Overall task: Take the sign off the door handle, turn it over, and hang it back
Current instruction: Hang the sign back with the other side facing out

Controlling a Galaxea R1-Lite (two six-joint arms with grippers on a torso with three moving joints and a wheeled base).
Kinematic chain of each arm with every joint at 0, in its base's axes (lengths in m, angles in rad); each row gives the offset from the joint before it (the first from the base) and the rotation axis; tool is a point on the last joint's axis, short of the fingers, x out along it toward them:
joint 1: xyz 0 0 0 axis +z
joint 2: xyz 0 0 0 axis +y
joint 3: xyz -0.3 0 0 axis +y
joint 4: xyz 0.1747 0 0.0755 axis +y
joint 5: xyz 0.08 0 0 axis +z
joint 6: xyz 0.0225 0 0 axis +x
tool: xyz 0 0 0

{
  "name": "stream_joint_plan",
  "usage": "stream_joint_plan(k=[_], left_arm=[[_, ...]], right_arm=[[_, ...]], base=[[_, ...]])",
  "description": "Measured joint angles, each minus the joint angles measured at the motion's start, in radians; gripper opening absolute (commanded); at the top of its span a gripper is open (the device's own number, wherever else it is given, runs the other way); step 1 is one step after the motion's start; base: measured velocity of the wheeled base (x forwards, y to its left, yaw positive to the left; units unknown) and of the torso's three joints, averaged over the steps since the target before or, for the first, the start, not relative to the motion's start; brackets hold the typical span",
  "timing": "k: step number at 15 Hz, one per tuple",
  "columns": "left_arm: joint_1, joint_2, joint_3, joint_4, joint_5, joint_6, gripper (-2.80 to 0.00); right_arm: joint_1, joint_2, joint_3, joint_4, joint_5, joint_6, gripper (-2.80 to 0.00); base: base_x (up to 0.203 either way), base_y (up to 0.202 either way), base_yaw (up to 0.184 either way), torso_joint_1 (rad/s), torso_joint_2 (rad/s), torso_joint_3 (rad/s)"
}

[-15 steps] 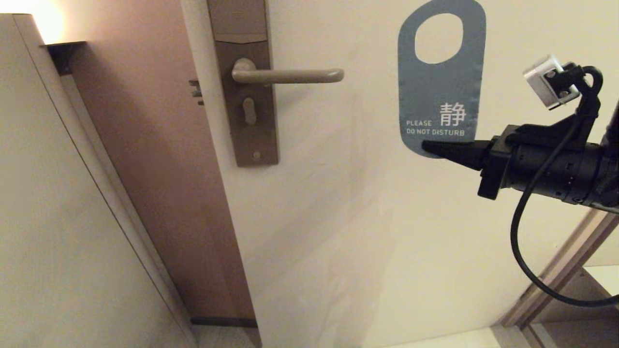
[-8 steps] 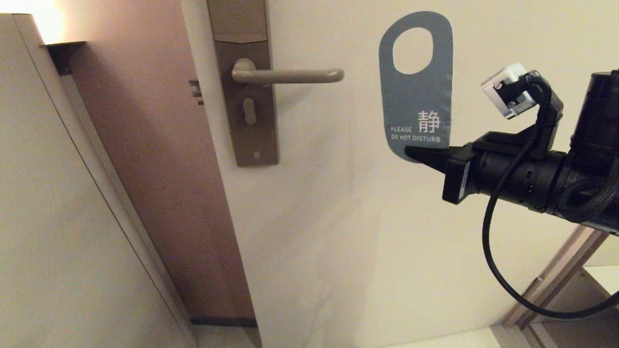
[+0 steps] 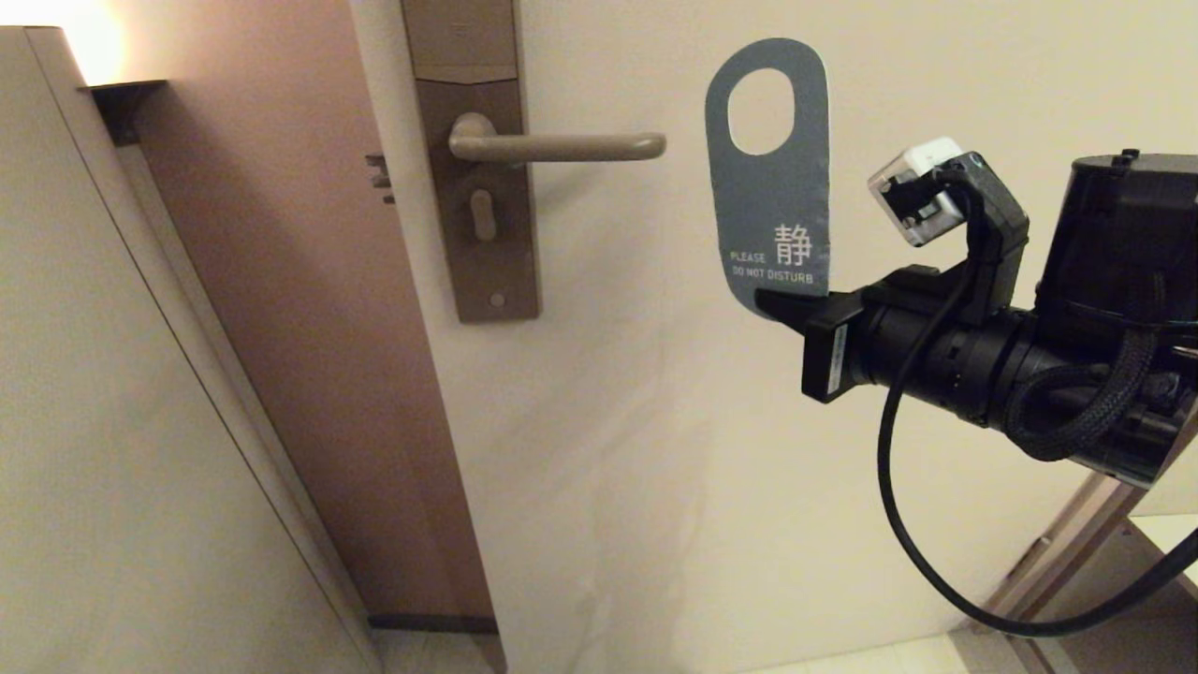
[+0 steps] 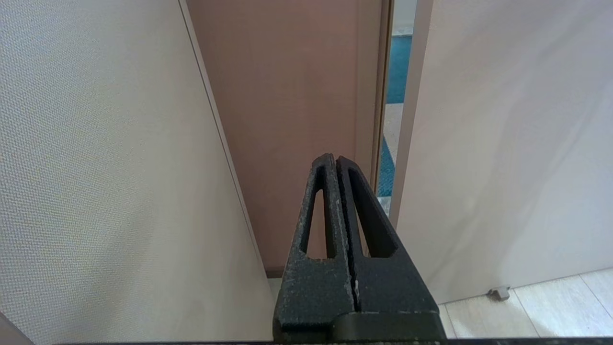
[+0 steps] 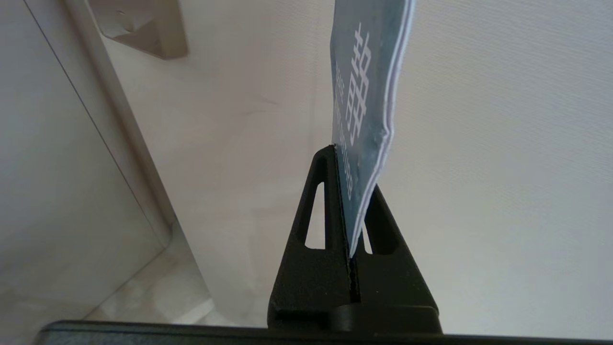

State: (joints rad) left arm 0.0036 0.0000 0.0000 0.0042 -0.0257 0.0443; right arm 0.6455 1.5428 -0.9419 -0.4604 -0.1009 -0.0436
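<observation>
The sign [image 3: 769,201] stands upright in the air, blue "PLEASE DO NOT DISTURB" side facing me, its oval hole at the top, level with the door handle [image 3: 558,146] and just right of the lever's rounded end. My right gripper [image 3: 772,304] is shut on the sign's bottom edge. In the right wrist view the sign [image 5: 366,96] rises edge-on from between the closed fingers [image 5: 322,201]. The handle is bare. My left gripper [image 4: 336,160] is shut with nothing in it, low by the door's edge, and does not show in the head view.
The handle sits on a tall brown lock plate [image 3: 477,187] with a keyhole. The pale door [image 3: 655,421] fills the middle; its brown edge [image 3: 309,328] and a pale wall panel [image 3: 112,421] lie to the left. A door frame [image 3: 1076,534] runs at the lower right.
My right gripper has carried the sign leftward and slightly down, closer to the handle's free end. The sign has turned more edge-on. The handle has not moved.
</observation>
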Motion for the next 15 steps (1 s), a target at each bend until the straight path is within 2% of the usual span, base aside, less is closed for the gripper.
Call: stream_joint_plan(k=[5,15], left_arm=[[0.0,0.0,0.0,0.0,0.0,0.0,-2.8],[0.0,0.0,0.0,0.0,0.0,0.0,-2.8]], right_arm=[[0.069,0.031,-0.004,-0.038,-0.064,0.0,-2.8],[0.08,0.088,-0.053,-0.039,-0.068,-0.002,-2.8]], base=[[0.0,0.0,0.0,0.0,0.0,0.0],[0.0,0.0,0.0,0.0,0.0,0.0]])
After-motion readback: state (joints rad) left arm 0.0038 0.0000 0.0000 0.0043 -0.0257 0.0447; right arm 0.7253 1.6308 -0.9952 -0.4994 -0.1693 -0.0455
